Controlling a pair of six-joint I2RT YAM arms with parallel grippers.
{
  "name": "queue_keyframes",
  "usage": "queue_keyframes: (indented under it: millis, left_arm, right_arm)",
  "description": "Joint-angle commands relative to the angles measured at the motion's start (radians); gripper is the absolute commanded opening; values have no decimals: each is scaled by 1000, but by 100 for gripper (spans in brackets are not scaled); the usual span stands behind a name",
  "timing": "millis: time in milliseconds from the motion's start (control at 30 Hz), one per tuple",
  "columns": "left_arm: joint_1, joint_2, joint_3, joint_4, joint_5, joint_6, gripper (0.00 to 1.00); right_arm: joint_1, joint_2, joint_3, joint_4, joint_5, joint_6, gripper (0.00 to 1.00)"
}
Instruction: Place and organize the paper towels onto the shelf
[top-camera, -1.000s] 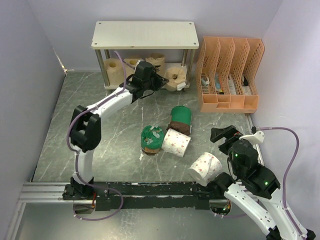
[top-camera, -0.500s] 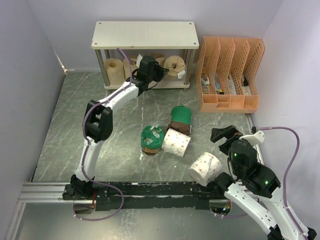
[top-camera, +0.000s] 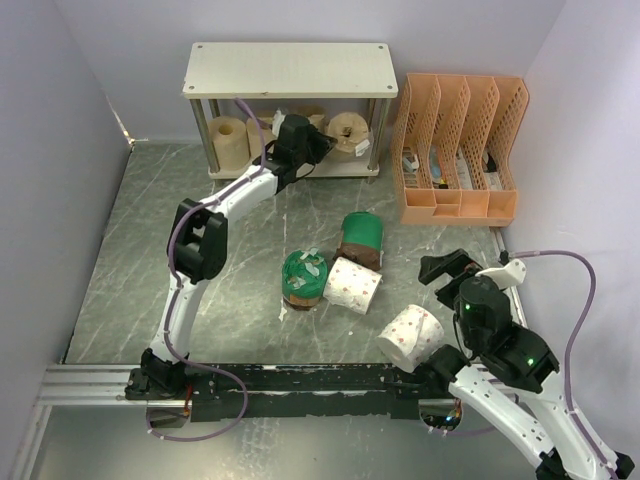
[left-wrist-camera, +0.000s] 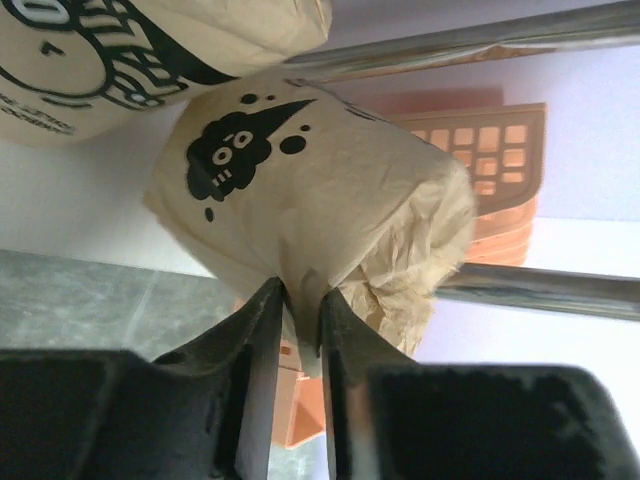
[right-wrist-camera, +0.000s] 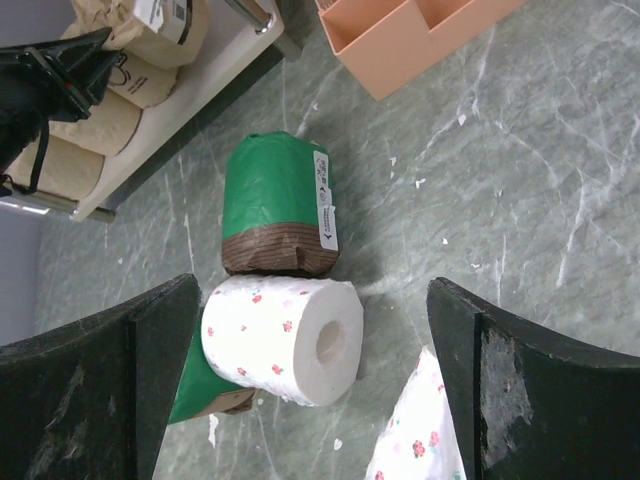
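Grey-green marbled tabletop (top-camera: 150, 260), enclosed by plain lilac walls (top-camera: 60, 150). At 12 o'clock, two-tier shelf (top-camera: 290, 68): off-white boards, silver legs. At 2 o'clock, orange file organizer (top-camera: 460, 205). On the lower tier, tan rolls (top-camera: 229, 140) side by side. Near centre, two green-wrapped rolls (top-camera: 360, 238) with brown ends, flanking and touching a white pink-dotted roll (top-camera: 353, 285) lying on its side. At 5 o'clock, a second dotted roll (top-camera: 411, 336), apart. Left gripper (left-wrist-camera: 300, 300) pinched onto the crumpled wrapper of a tan roll with black cartoon print (left-wrist-camera: 330, 200), at the lower tier. Right gripper (right-wrist-camera: 312, 290) at 4 o'clock, fingers spread wide, holding nothing.
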Motion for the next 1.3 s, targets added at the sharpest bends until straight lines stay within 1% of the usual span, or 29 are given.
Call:
queue_keyframes:
  millis: [0,33,67,100,200,267,333,400,500,567,600,667,733,800,867,900,967,1000,1067,1133,1167,1200,1267]
  left_arm:
    - [-17,-12,46,76,25,16,45]
    - [-18,-17,43,72,32,15,61]
    - [-18,-27,39,64,38,19,88]
    - [-19,-42,31,52,46,26,100]
    - [-19,-123,-53,31,77,57,98]
    - [-22,-208,-118,10,91,93,98]
    - [-22,-289,-186,-45,125,156,98]
    - [-22,-394,-281,-106,163,252,98]
    - [-22,-602,-467,-195,192,485,98]
    - [-14,-766,-598,-236,194,654,98]
    - [-12,-855,-649,-266,184,765,98]
    - [-10,-1003,-703,-359,123,981,98]
    - [-6,-1112,-702,-500,30,1181,98]
    - [-5,-1190,-700,-647,-60,1339,98]
    - [3,-1254,-720,-790,-133,1415,100]
    - [24,-1289,-741,-848,-120,1436,96]
    - [107,-1373,-790,-908,-25,1466,89]
    - [146,-1412,-805,-927,10,1462,88]
    - [231,-1456,-810,-956,74,1442,85]
    - [308,-1479,-808,-970,147,1416,81]
    - [342,-1489,-811,-971,192,1402,80]
    - [380,-1495,-817,-963,251,1393,79]
    - [459,-1499,-819,-962,369,1397,78]
  right_arm:
    - [6,-31,4,19,7,-8,97]
    - [7,-31,3,21,5,-11,97]
    - [7,-28,2,25,3,-16,97]
    - [7,-24,2,30,-1,-23,98]
    - [7,0,7,41,-13,-43,98]
    - [7,15,6,59,-29,-64,98]
    - [7,28,5,84,-58,-98,98]
    - [8,49,12,119,-121,-165,98]
    - [7,118,39,193,-310,-306,98]
    - [6,210,67,211,-444,-373,97]
    - [6,267,79,220,-503,-409,97]
    - [7,386,105,238,-608,-483,96]
    - [17,485,125,262,-656,-562,93]
    - [50,557,143,300,-654,-638,93]
    - [114,611,178,328,-643,-702,94]
    - [171,658,198,338,-611,-730,94]
    - [319,764,254,338,-486,-780,94]
    - [391,824,293,327,-418,-804,94]
    - [491,959,368,289,-309,-829,94]
    - [547,1058,424,264,-228,-846,94]
    - [567,1089,441,254,-192,-853,94]
    - [580,1112,451,250,-166,-856,93]
    - [592,1126,451,259,-141,-854,93]
